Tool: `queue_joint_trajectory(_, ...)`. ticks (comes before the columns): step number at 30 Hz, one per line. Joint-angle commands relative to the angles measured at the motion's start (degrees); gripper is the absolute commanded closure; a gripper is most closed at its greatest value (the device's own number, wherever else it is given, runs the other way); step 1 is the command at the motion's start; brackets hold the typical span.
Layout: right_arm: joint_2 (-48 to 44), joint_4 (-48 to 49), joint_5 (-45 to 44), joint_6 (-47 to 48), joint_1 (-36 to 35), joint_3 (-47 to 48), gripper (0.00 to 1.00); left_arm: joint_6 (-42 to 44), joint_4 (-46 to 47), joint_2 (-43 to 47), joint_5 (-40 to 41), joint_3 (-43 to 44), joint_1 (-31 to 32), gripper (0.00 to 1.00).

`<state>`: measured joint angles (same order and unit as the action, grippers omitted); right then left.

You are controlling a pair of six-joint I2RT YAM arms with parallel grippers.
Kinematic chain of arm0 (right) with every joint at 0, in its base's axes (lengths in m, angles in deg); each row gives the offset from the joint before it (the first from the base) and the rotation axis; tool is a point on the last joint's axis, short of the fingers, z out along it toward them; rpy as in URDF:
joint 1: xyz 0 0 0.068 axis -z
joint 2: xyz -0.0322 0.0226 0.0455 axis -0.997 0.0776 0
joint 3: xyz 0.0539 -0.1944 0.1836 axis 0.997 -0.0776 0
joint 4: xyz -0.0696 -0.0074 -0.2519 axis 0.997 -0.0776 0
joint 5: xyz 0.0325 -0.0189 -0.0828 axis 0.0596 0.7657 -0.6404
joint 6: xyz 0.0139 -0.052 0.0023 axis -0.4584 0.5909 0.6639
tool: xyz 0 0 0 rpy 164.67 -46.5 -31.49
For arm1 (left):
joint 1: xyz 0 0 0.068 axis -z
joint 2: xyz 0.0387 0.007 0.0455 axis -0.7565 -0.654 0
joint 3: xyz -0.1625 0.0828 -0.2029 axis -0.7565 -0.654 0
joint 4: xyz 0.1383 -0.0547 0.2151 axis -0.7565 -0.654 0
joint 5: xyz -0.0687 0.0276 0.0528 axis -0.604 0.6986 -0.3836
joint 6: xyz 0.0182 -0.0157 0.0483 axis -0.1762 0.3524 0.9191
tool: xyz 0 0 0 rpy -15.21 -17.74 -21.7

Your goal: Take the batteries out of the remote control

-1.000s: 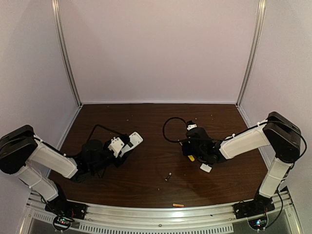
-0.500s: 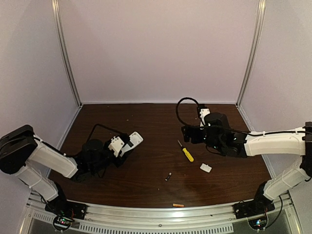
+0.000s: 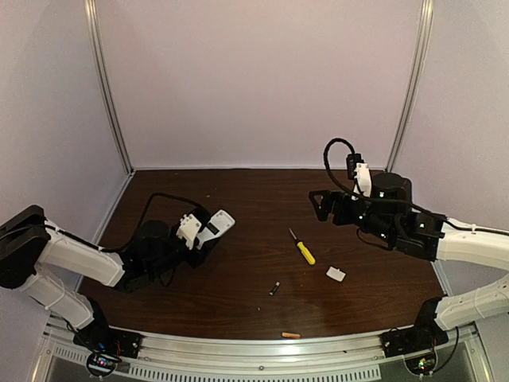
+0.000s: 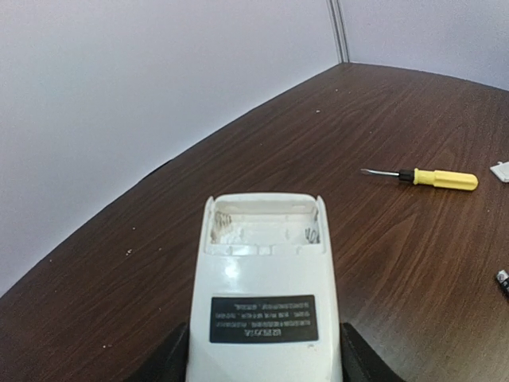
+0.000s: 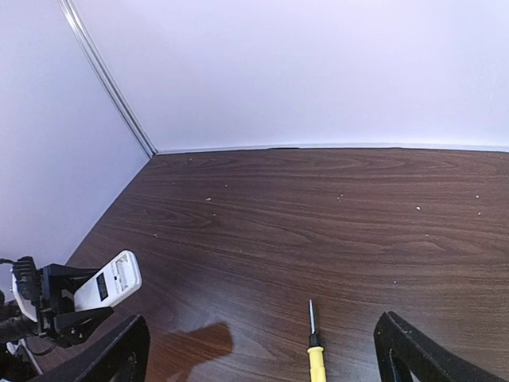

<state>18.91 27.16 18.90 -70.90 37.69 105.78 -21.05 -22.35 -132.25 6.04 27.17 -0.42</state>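
The remote control [image 4: 262, 294] sits in my left gripper [image 3: 201, 243], over the left half of the desk [image 3: 238, 191]. My two fingers [image 4: 169, 363] press its long sides, so those jaws are closed on it. Its plain white back faces my wrist camera, with a dark label across it. The battery compartment at the far end lies uncovered and shows its white inside. From above, the remote tilts, with its free end pointing toward the middle of the desk.

The batteries lie apart from it on the wood. The dark battery [image 3: 273, 288] rests near the middle, closer to the near edge than to the far one. The orange-copper battery [image 3: 291, 335] lies right at the near edge, well apart from the dark one.

A yellow-handled screwdriver [image 3: 303, 249] lies flat just right of centre, its thin shaft pointing toward the far edge. A small white plastic chip [image 3: 336, 274] sits near its handle, on the right-hand side.

My right gripper [image 3: 320, 205] hangs above the right half of the desk, toward the far edge. Its jaws stand wide apart, with only bare wood and the screwdriver's shaft and part of its handle between them in the wrist view.
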Motion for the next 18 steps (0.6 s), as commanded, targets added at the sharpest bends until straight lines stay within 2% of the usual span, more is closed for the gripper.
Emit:
queue_joint_trajectory(1, -3.5, -1.5, 2.7, -2.6, 0.0, -3.5, 0.0, -7.5, -1.3, 1.6, 0.0, 1.1, -0.5, 1.0)
queue_joint_trajectory(6, -5.5, -1.3, 0.9, -3.5, 0.0, -6.8, 0.0, -12.6, -10.6, 4.5, 1.7, 3.8, -0.5, 1.0)
queue_joint_trajectory(13, -5.8, 6.5, 4.7, -7.5, -0.1, -13.8, 0.0, -24.3, -22.5, 12.5, 14.0, 1.8, -0.5, 1.0)
queue_joint_trajectory(18, -4.5, 9.2, 7.2, -9.2, -0.9, -15.2, 0.0, -32.1, -27.1, 14.3, 18.6, -1.5, -0.5, 0.99)
